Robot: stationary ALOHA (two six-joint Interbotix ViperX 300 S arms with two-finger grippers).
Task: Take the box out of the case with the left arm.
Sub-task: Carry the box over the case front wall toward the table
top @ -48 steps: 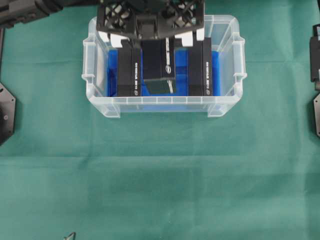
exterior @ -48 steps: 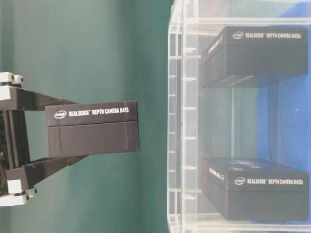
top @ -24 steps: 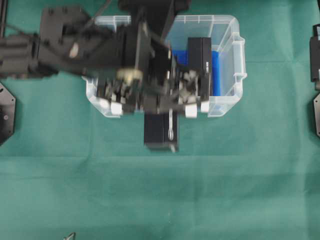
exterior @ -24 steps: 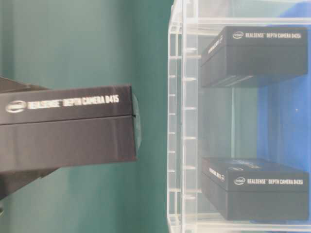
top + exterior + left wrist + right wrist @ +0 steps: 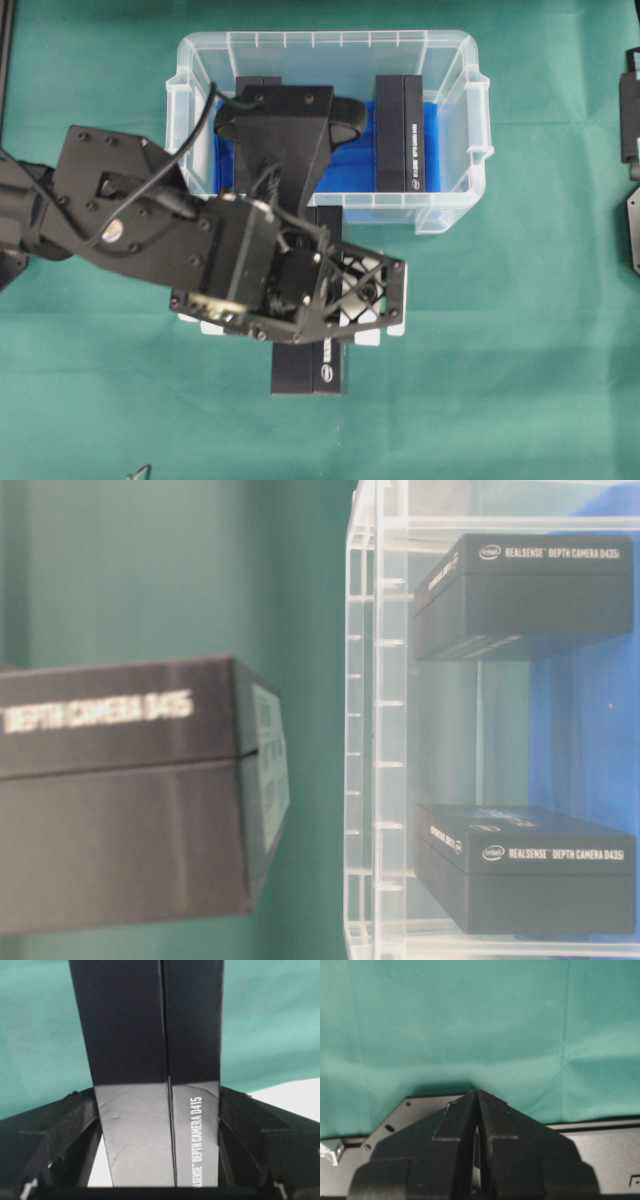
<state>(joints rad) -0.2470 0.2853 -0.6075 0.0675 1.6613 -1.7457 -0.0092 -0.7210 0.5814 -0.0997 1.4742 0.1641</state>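
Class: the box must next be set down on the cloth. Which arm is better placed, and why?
Left. The left gripper already clamps the box outside the case; the right gripper is shut, empty, off to the side.

Wrinkled green tablecloth point(image 5: 500, 380); even light

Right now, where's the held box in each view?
Overhead: the box pokes out below the left pincer, above the cloth in front of the case.
Table-level: large and blurred at left, outside the case wall.
Left wrist: centre, running top to bottom between the pincer's fingers.
Right wrist: not in it.
Shared landmark: the box's white "DEPTH CAMERA D415" lettering.
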